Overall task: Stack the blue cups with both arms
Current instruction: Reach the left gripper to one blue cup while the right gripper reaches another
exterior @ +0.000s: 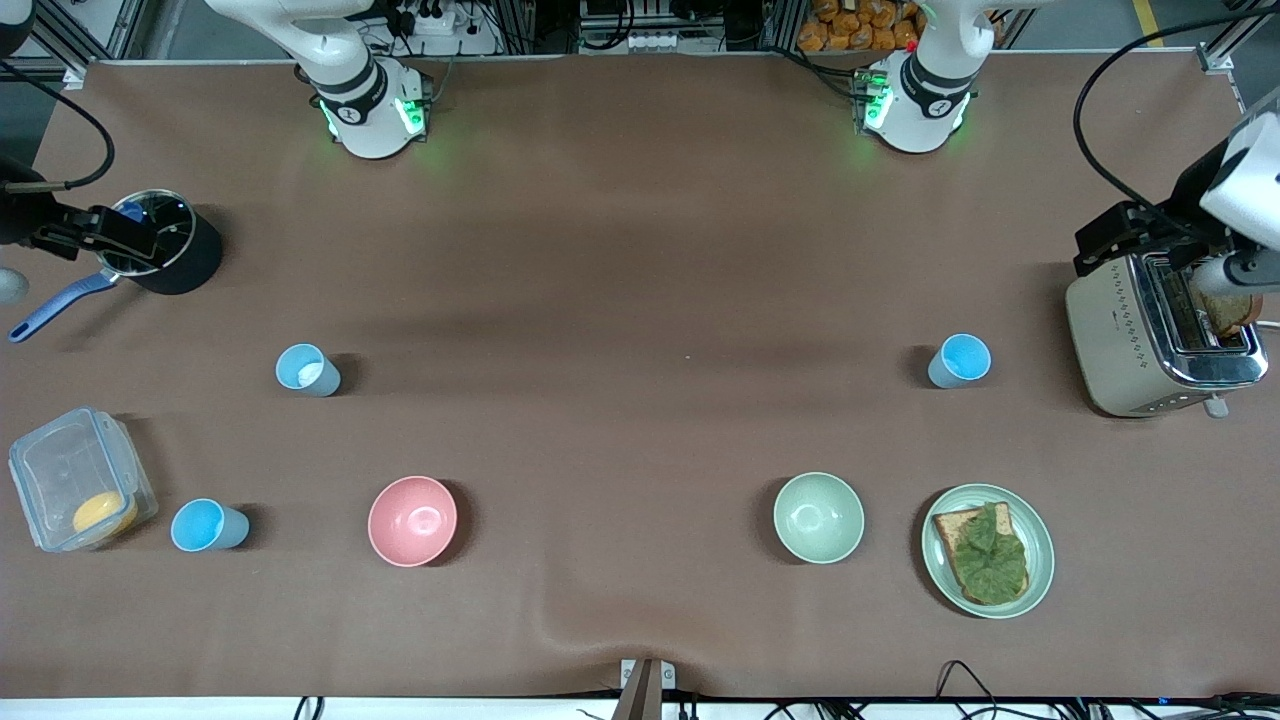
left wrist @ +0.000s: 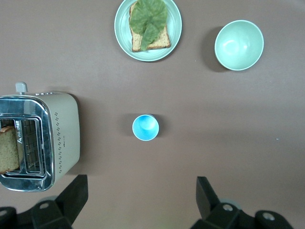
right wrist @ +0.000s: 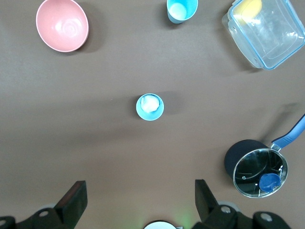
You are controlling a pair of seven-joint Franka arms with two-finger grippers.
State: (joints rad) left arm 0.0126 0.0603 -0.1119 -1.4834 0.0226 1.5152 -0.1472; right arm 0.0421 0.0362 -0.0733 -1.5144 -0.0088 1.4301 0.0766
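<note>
Three blue cups stand upright and apart on the brown table. A pale blue cup (exterior: 308, 369) with a whitish inside and a sky-blue cup (exterior: 208, 526) nearer the front camera are at the right arm's end. Another sky-blue cup (exterior: 959, 361) is at the left arm's end, beside the toaster. My left gripper (left wrist: 142, 186) is open and empty, high over the table, with that cup (left wrist: 145, 127) below it. My right gripper (right wrist: 139, 188) is open and empty, high over the table, with the pale cup (right wrist: 150, 107) and the sky-blue cup (right wrist: 181, 9) below. Both grippers show in the front view.
A pink bowl (exterior: 412, 520), a pale green bowl (exterior: 818, 517) and a plate with toast and lettuce (exterior: 988, 550) lie nearer the front camera. A toaster (exterior: 1165, 330) stands at the left arm's end. A black pot (exterior: 165, 242) and a clear container (exterior: 75, 480) stand at the right arm's end.
</note>
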